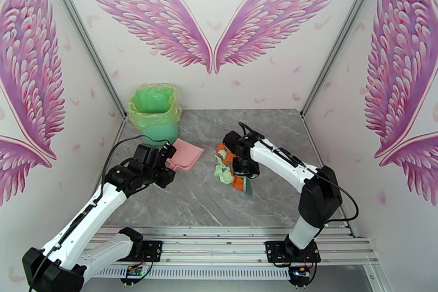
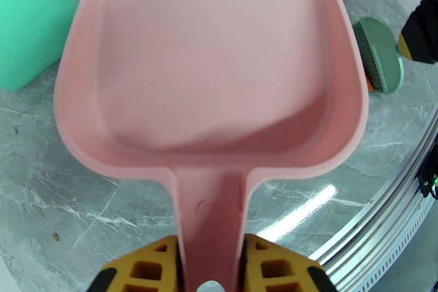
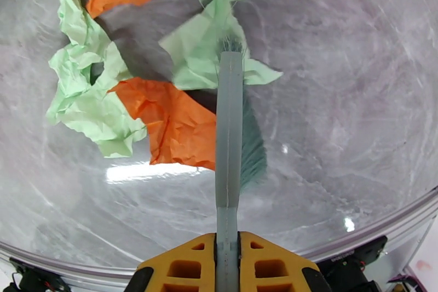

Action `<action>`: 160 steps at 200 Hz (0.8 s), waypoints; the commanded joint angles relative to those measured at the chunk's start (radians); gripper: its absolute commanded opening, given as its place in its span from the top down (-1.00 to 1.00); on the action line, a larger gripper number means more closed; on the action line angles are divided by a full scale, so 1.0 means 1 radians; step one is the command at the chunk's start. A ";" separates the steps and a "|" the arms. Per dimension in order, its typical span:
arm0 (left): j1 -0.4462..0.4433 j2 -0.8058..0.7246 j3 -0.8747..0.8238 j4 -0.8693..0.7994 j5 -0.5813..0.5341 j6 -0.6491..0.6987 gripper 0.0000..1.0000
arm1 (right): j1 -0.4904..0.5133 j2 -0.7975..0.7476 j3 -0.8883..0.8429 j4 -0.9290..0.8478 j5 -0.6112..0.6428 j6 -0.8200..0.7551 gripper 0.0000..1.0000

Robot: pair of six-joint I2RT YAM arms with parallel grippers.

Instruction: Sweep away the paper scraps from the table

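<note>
Nearest me, my right hand [image 3: 227,265] is clenched on the handle of the teal brush [image 3: 229,123], which reaches out over the grey marble table [image 3: 339,96]. Its bristled head lies against the paper scraps [image 3: 180,129], a cluster of crumpled orange and mint-green pieces bunched mid-table, mostly to the brush's left. Alongside, my left hand [image 2: 211,271] grips the handle of the pink dustpan [image 2: 213,68], which sits left of the scraps, near them but apart. Beyond the pan, toward the table's far left corner, stands a green bin [image 1: 156,112] lined with a green bag.
</note>
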 commanded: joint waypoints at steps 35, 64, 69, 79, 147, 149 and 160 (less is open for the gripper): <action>-0.112 0.056 0.047 -0.070 -0.097 0.005 1.00 | -0.008 -0.091 0.083 -0.051 0.007 -0.065 1.00; -0.180 0.049 0.062 -0.123 -0.110 -0.016 1.00 | -0.010 -0.160 0.144 -0.154 0.092 -0.131 1.00; -0.196 0.053 0.071 -0.130 -0.107 -0.020 1.00 | -0.013 -0.163 0.161 -0.169 0.113 -0.143 1.00; -0.225 0.065 0.087 -0.143 -0.116 -0.031 1.00 | -0.025 -0.159 0.211 -0.204 0.165 -0.184 1.00; -0.400 0.243 0.189 -0.274 -0.209 -0.179 1.00 | -0.133 0.020 0.444 -0.058 0.283 -0.579 1.00; -0.403 0.242 0.187 -0.269 -0.203 -0.187 1.00 | -0.134 0.027 0.445 -0.045 0.284 -0.598 1.00; -0.423 0.236 0.173 -0.251 -0.184 -0.232 1.00 | -0.141 0.066 0.463 0.006 0.296 -0.670 1.00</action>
